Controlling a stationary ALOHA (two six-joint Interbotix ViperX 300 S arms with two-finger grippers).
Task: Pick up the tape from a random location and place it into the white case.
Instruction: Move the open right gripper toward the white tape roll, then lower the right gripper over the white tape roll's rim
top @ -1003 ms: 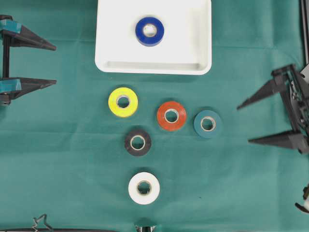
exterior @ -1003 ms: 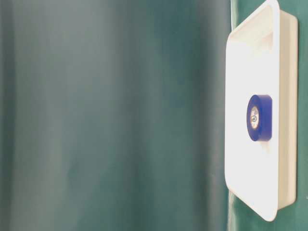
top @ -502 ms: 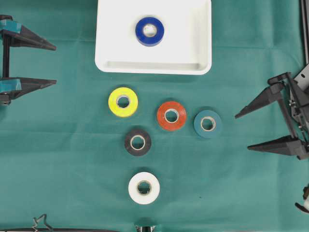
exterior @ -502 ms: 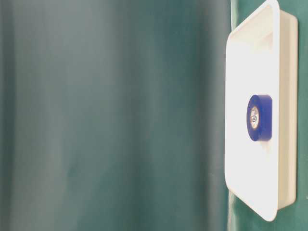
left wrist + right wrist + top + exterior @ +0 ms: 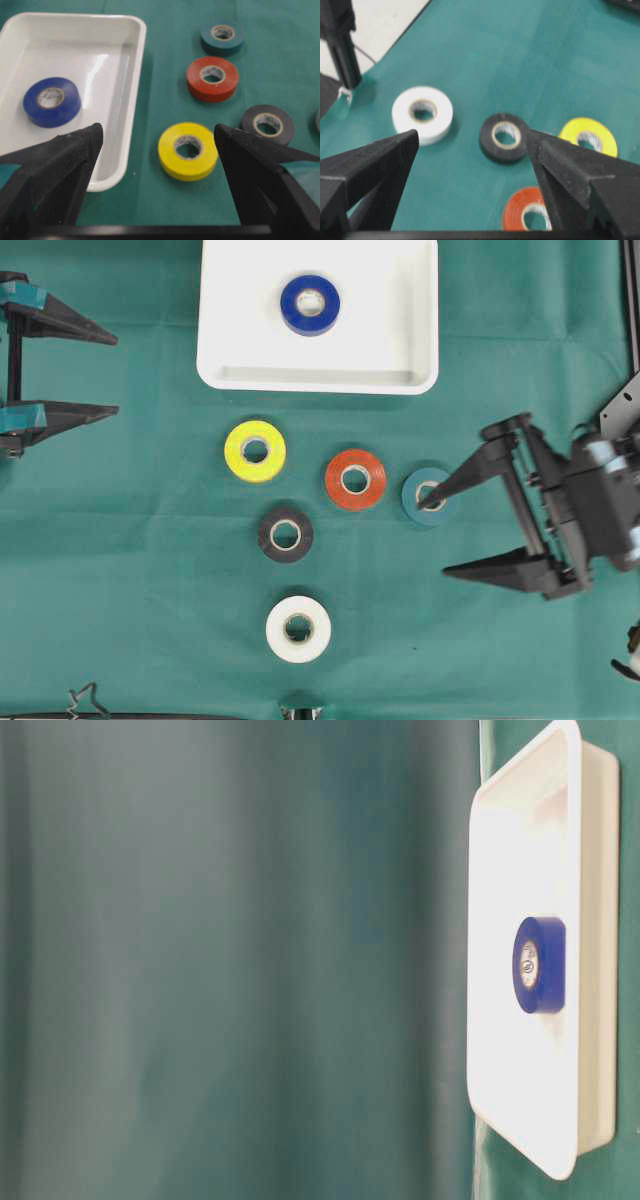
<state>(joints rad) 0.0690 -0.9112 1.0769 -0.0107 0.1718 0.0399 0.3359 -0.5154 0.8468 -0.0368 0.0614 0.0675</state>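
While the overhead view shows the right gripper [image 5: 445,535] spread wide, one fingertip over the teal tape [image 5: 430,496], probably not touching, its wrist view misses that roll. The left gripper [image 5: 115,373] gapes empty. A blue tape [image 5: 310,305] lies in the white case [image 5: 400,340].

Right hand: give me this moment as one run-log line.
right hand: open, empty, over teal tape | left hand: open, parked | blue tape: in white case | five rolls on cloth

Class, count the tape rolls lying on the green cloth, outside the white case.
5: yellow roll, red roll, teal roll partly under a pincer tip, black roll, white roll. None seem hidden.
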